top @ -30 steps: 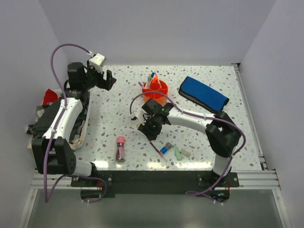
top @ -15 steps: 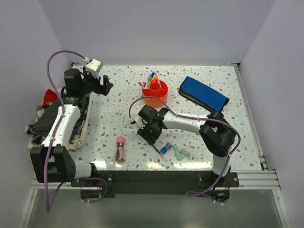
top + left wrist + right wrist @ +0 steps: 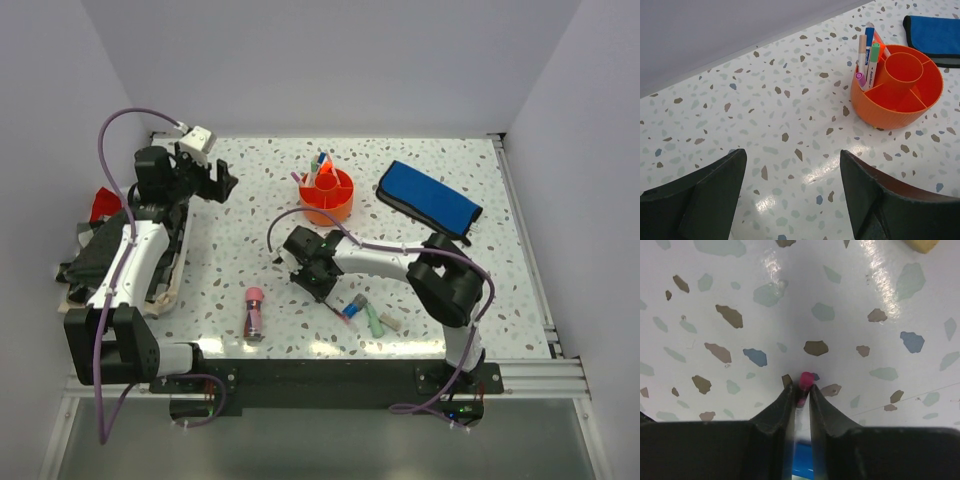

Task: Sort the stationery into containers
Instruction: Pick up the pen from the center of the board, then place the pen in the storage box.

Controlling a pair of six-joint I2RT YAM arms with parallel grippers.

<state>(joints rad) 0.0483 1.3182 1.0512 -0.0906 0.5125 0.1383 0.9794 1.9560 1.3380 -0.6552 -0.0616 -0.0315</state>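
The orange caddy [image 3: 328, 195] stands at the back middle of the table with several markers [image 3: 320, 165] upright in one ring compartment; it also shows in the left wrist view [image 3: 897, 90] with the markers [image 3: 867, 55]. My right gripper [image 3: 316, 279] is low over the table in front of it, shut on a thin pink pen [image 3: 804, 382] whose tip pokes out between the fingertips [image 3: 790, 400]. A blue-capped marker [image 3: 350, 308], a green marker [image 3: 373, 320] and a beige eraser [image 3: 390, 322] lie just right of it. A pink-capped glue tube [image 3: 254, 312] lies at the front left. My left gripper [image 3: 222, 180] is open and empty at the back left.
A blue pouch [image 3: 428, 200] lies at the back right, also in the left wrist view [image 3: 935, 32]. Red and dark cloth items [image 3: 100, 205] are piled off the table's left edge under the left arm. A yellow block's edge [image 3: 922, 244] shows in the right wrist view.
My right gripper has shifted down and slightly toward the front, staying low at the pink pen. The left arm swung a little to the left and then held still.
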